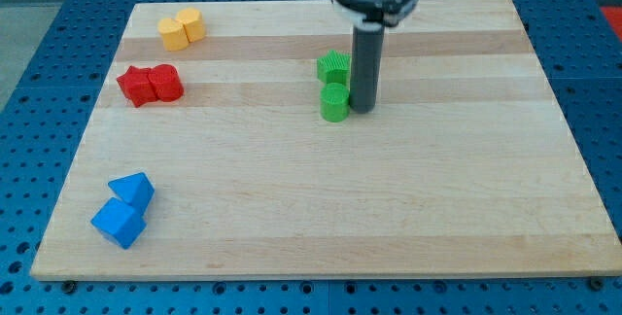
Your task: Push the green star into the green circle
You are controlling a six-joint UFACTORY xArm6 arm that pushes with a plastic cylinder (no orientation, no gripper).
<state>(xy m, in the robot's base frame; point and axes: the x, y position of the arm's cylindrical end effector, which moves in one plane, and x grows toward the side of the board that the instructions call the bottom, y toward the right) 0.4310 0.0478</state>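
The green star (332, 66) lies on the wooden board (321, 198) a little above the middle. The green circle (335, 103) sits directly below it, and the two touch or nearly touch. My tip (362, 110) is the lower end of a dark rod that comes down from the view's top. It stands just right of the green circle, right beside it.
A yellow pair of blocks (182, 29) lies at the upper left. A red star (137, 86) and a red cylinder (165, 83) lie below them. Two blue blocks (132, 191) (118, 223) lie at the lower left. Blue perforated table surrounds the board.
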